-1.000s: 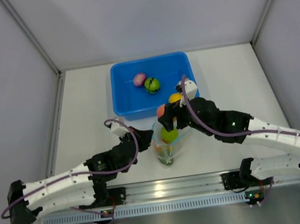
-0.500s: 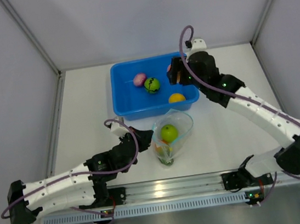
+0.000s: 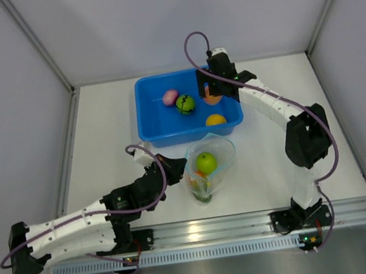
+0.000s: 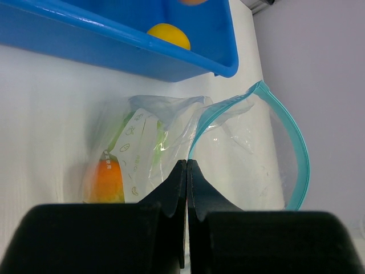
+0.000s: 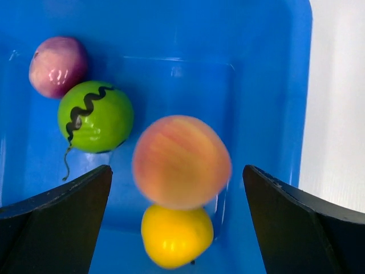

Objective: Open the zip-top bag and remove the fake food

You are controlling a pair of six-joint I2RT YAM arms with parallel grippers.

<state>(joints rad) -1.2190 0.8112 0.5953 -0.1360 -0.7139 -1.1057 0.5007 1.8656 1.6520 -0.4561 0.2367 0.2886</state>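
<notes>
The zip-top bag [image 3: 215,168] lies in front of the blue tub, its teal zipper mouth [image 4: 298,160] held open. A lime green fruit [image 3: 206,162] and a red-yellow fruit [image 4: 104,181] are inside it. My left gripper [image 3: 182,171] is shut on the bag's edge by the zipper [image 4: 187,162]. My right gripper [image 3: 212,90] is open above the tub [image 5: 177,171]. The peach-orange fruit [image 5: 181,161] is blurred between its spread fingers, touching neither. In the tub lie a yellow fruit [image 5: 175,237], a dark green striped fruit [image 5: 95,117] and a purple-pink fruit [image 5: 57,65].
The blue tub [image 3: 148,118] stands at the back middle of the white table, its near wall [image 4: 114,54] just beyond the bag. Grey walls close in the left, right and back. A metal rail runs along the near edge.
My right arm swung from the bag's mouth down and back over the tub carrying the peach-orange fruit, and its jaws opened, so the fruit is loose. The left arm kept still.
</notes>
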